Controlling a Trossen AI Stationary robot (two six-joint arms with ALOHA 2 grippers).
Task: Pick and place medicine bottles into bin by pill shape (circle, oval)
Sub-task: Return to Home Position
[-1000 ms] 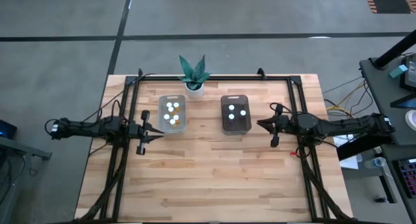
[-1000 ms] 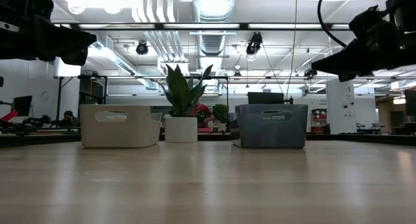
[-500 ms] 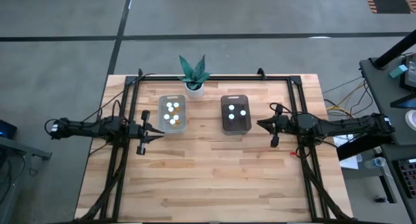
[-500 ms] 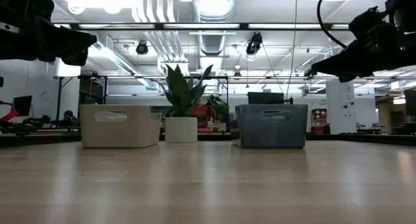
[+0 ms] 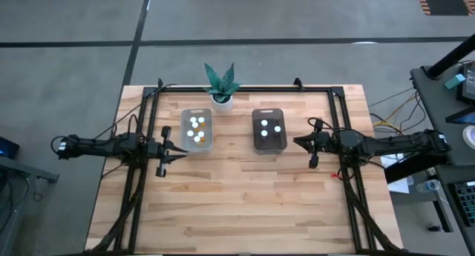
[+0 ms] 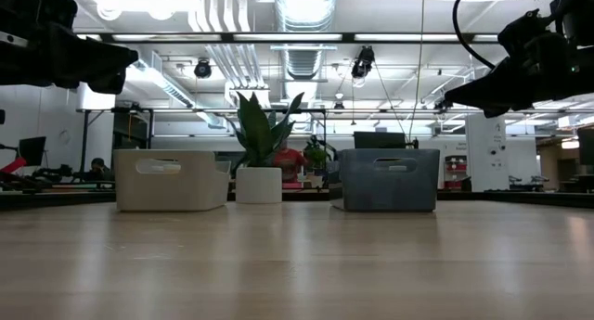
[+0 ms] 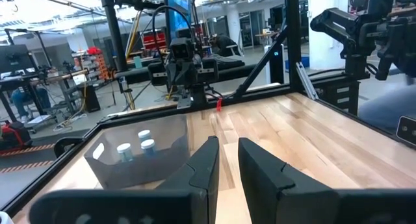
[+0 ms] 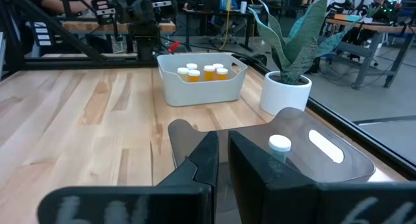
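1. The bottles (image 5: 197, 130) all lie in bins. The amber ones are in the clear bin (image 5: 208, 130), far and left of centre, and three white-capped ones are in the dark bin (image 5: 270, 143) to its right. None shows on the bare table (image 5: 245, 204).
2. The left gripper (image 5: 178, 148) hangs just beside the clear bin's near-left corner. The right gripper (image 5: 298, 142) hangs just right of the dark bin. The low view shows both arms well above the wood and touching neither bin.
3. In each wrist view the fingers are drawn nearly together with only a thin slit between them, and they hold nothing.
4. The sorting looks finished, so only parking is left. Draw each arm straight out to its own side at its present height, so no finger clips a rim.
5. Mind the black frame (image 5: 245, 88) along the table's edges. The plant (image 5: 221, 84), far between the bins, lies off either path.
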